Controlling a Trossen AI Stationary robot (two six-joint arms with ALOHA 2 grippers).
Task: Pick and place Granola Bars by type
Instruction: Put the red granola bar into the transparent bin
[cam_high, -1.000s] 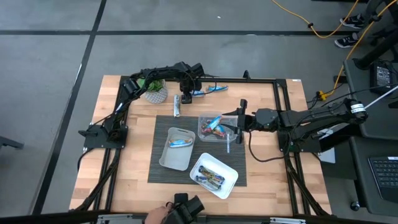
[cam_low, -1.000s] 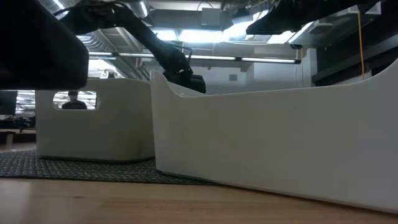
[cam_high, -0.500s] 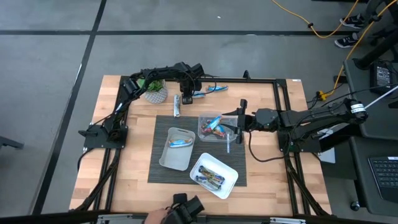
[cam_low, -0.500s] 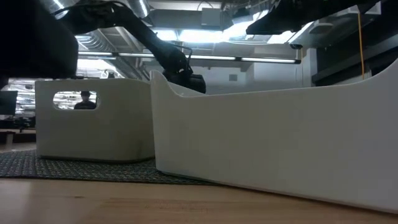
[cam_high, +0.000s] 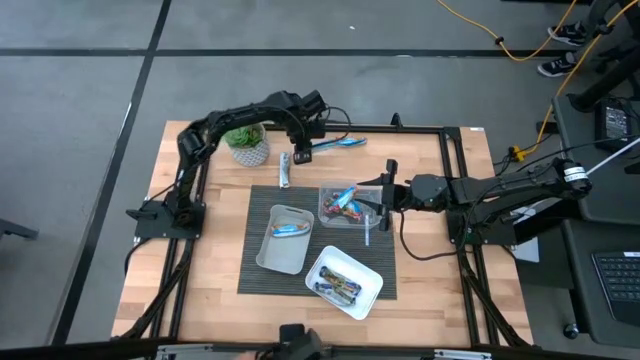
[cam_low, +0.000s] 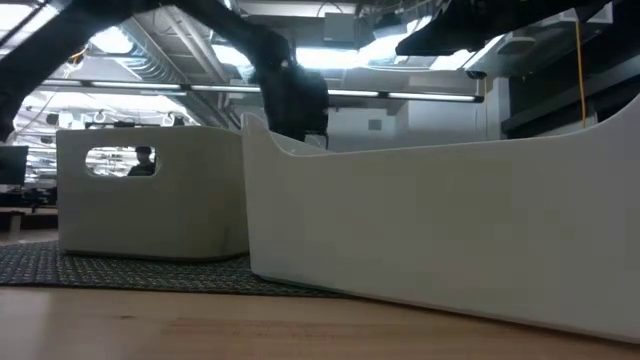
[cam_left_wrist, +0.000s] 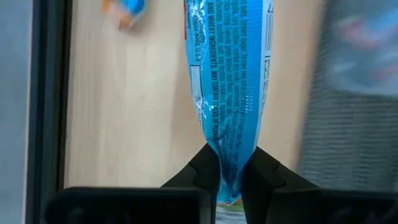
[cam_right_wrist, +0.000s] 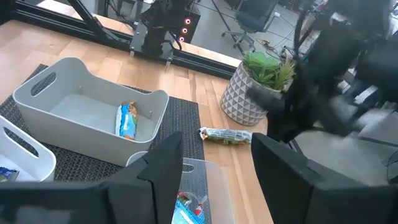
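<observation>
My left gripper (cam_high: 301, 153) stands over the table's far side, shut on a blue granola bar (cam_left_wrist: 230, 74). Another blue bar lies on the wood by the far edge, and a silver-green bar (cam_high: 285, 170) lies near the plant pot. A grey tray (cam_high: 262, 252) holds one blue bar (cam_right_wrist: 127, 119). Several bars lie in the clear tray (cam_high: 327, 217), and others in the white tray (cam_high: 368, 290). My right gripper (cam_high: 380, 193) hangs open over the clear tray's right side, touching nothing. My left gripper pinches the blue bar's crimped end (cam_left_wrist: 229, 163) between its two fingertips (cam_left_wrist: 205, 171). The fingers come from above, pointing steeply down. The bar hangs below them, lengthwise away from the fingers; its lower end runs out of the wrist picture.
A potted plant (cam_high: 246, 143) stands at the far left beside my left arm. The three trays sit on a dark mat (cam_high: 255, 200) in the middle. A black frame rail (cam_high: 420, 128) runs along the far edge. In the low view the white tray's wall (cam_low: 450, 230) fills the foreground.
My left gripper has risen over the table's far side, and its arm has swung higher and wider to the left. In the low view it now stands higher above the white tray's rim. A person's hand at the near edge has withdrawn.
</observation>
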